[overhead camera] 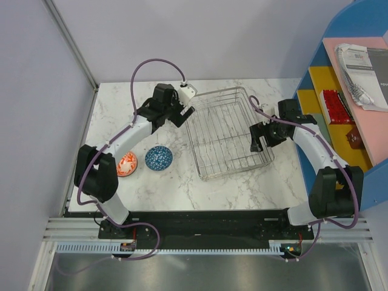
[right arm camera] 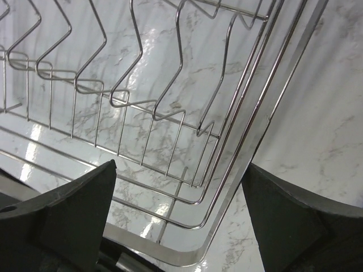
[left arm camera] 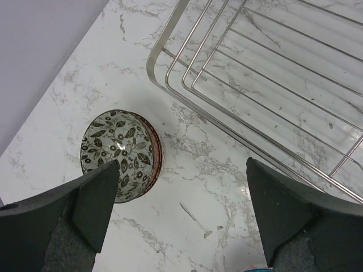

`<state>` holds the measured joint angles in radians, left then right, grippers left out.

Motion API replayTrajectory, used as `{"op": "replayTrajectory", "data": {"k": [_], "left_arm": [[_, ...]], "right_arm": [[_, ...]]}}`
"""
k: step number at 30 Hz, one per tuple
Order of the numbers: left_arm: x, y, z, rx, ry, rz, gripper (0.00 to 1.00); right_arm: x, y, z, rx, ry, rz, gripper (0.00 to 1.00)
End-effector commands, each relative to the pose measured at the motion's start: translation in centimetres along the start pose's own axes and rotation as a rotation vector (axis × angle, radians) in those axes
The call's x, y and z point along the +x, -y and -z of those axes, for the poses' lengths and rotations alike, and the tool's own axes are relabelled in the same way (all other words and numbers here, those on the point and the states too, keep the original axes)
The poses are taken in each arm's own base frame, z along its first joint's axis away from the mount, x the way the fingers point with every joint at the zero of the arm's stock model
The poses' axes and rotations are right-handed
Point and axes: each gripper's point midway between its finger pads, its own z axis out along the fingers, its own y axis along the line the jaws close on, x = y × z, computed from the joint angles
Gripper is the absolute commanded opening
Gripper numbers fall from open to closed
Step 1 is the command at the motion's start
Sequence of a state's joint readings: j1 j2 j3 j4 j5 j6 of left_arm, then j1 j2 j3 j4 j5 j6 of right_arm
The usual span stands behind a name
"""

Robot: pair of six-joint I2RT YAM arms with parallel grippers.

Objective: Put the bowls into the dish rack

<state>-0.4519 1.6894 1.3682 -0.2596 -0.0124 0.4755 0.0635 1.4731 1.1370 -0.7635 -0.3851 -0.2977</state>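
Rack (overhead camera: 236,169) empty mid-worktop, left gripper (left arm camera: 180,164) wide open over grey bowl (left arm camera: 119,153) just off rack's far-left corner, probably lined up for first pick, right gripper (right arm camera: 178,169) open above rack's right rim, orange bowl (overhead camera: 127,163) and blue bowl (overhead camera: 159,158) sit toward worktop's left edge.

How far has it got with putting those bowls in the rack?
Nothing looks done yet: the rack holds no bowls. In hand: the left pincer hangs open by the grey bowl beside the rack's corner, not gripping; the right pincer is open above the rack, empty. Left: all three bowls, the grey one plus the orange bowl and blue bowl on the table.
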Motion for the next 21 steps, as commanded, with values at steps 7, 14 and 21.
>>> {"op": "replayTrajectory", "data": {"k": [7,14,21], "left_arm": [[2.6,-0.2,-0.8,-0.055,-0.091,0.03,1.0],[2.7,-0.1,-2.4,-0.044,-0.098,0.016,1.0],[1.4,1.1,-4.7,0.04,-0.058,0.025,1.0]], "right_arm": [[0.0,-6.4,3.1,-0.218,0.026,0.047,0.98],[-4.0,-0.4,3.7,0.164,0.156,0.073,0.98],[-7.5,2.8,0.5,0.254,0.18,0.006,0.98]]}}
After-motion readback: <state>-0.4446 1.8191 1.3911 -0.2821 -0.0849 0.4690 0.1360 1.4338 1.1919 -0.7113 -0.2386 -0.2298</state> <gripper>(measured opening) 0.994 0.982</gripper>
